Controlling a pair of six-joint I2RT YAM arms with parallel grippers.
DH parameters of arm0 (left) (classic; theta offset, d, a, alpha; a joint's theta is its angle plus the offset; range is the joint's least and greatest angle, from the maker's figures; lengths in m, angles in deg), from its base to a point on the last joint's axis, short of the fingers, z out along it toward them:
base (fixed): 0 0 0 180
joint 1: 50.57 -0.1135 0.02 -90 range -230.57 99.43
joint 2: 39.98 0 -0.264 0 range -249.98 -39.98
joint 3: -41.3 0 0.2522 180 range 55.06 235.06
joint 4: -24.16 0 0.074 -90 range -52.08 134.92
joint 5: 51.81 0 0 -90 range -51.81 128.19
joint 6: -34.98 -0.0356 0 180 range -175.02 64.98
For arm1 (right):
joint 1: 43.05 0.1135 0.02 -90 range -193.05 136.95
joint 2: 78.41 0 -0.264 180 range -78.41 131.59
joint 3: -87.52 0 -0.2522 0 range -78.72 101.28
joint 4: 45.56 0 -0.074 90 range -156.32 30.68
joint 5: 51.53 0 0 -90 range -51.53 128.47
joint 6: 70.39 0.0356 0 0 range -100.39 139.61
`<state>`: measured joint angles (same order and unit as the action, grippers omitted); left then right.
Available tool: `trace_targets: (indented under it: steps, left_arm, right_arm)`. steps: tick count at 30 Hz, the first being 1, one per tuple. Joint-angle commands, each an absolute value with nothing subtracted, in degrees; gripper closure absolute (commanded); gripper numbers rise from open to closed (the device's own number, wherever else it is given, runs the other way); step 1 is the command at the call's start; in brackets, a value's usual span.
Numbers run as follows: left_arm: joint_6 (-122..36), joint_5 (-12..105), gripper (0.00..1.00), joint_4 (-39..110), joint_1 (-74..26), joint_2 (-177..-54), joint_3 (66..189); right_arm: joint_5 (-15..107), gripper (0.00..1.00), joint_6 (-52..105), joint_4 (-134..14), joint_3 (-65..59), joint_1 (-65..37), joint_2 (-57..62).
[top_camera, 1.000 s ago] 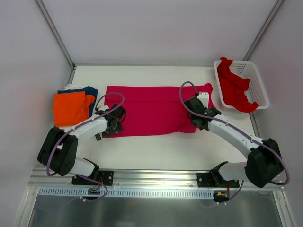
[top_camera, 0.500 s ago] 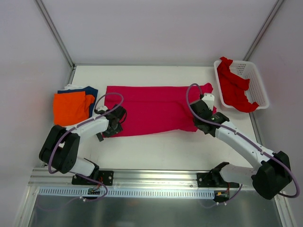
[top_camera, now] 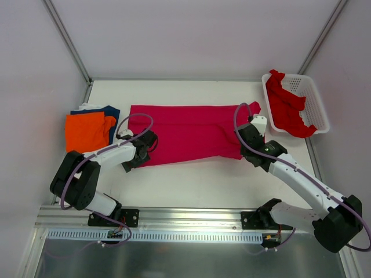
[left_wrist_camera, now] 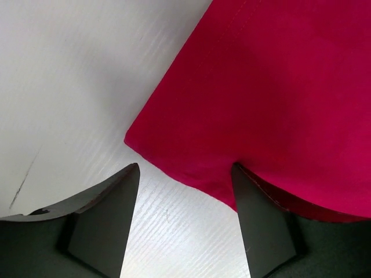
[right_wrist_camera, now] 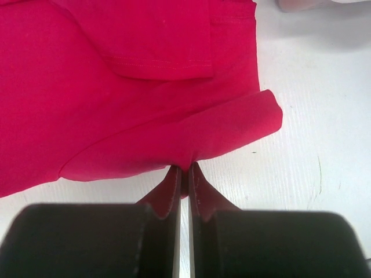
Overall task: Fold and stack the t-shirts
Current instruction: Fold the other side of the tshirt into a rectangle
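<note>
The magenta t-shirt (top_camera: 191, 132) lies spread across the middle of the table. My left gripper (top_camera: 134, 159) is open at its near-left corner; in the left wrist view (left_wrist_camera: 185, 223) the corner of the magenta t-shirt (left_wrist_camera: 272, 87) lies just ahead of the jaws, and the right finger (left_wrist_camera: 261, 226) touches the hem. My right gripper (top_camera: 246, 149) is shut on the shirt's near-right edge; the right wrist view (right_wrist_camera: 186, 174) shows a pinched fold of the magenta t-shirt (right_wrist_camera: 145, 87). An orange folded t-shirt (top_camera: 87, 132) lies on a navy one (top_camera: 113, 112) at the left. A red t-shirt (top_camera: 287, 107) lies in the basket.
The white lattice basket (top_camera: 317, 95) stands at the back right corner. The folded stack sits close to the left arm's wrist. Bare white table (top_camera: 197, 179) runs between the shirt and the near edge.
My right gripper has moved up and slightly right, lifting the shirt's near-right edge with it. My left gripper has barely shifted at the near-left corner.
</note>
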<state>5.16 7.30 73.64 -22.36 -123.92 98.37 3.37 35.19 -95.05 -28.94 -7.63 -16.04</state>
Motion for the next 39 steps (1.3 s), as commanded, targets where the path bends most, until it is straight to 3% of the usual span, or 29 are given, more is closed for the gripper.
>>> trace_targets:
  steps: [1, 2, 5, 10, 12, 25, 39]
  left_arm:
    - [6.15, 6.11, 0.35, 76.77, -21.65, -126.38, 96.72]
    - [6.32, 5.68, 0.36, 76.85, -21.39, -126.47, 96.8]
    - [6.59, 4.8, 0.67, 77.29, -20.25, -127.08, 97.42]
    - [6.68, 4.62, 0.86, 78.17, -19.9, -128.05, 98.04]
    - [6.59, 4.53, 0.99, 78.35, -19.9, -128.14, 98.3]
    - [-1.39, 4.53, 1.0, 82.03, -19.98, -124.97, 108.38]
    - [-13.27, 6.37, 1.0, 83.89, -26.04, -142.36, 129.23]
  right_arm:
    - [2.17, 1.0, 35.7, -96.5, -29.41, -7.11, -18.47]
    - [1.99, 0.99, 35.87, -96.76, -29.5, -7.1, -18.73]
    - [1.73, 1.0, 36.05, -97.2, -29.76, -6.93, -19.52]
    - [1.55, 0.99, 36.14, -97.64, -29.76, -6.84, -20.05]
    - [1.29, 1.0, 36.22, -97.73, -29.76, -6.75, -20.14]
    - [-2.22, 1.0, 34.56, -96.24, -25.91, -6.75, -12.94]
    - [-4.08, 0.99, 27.44, -90.96, -13.33, -11.49, 6.12]
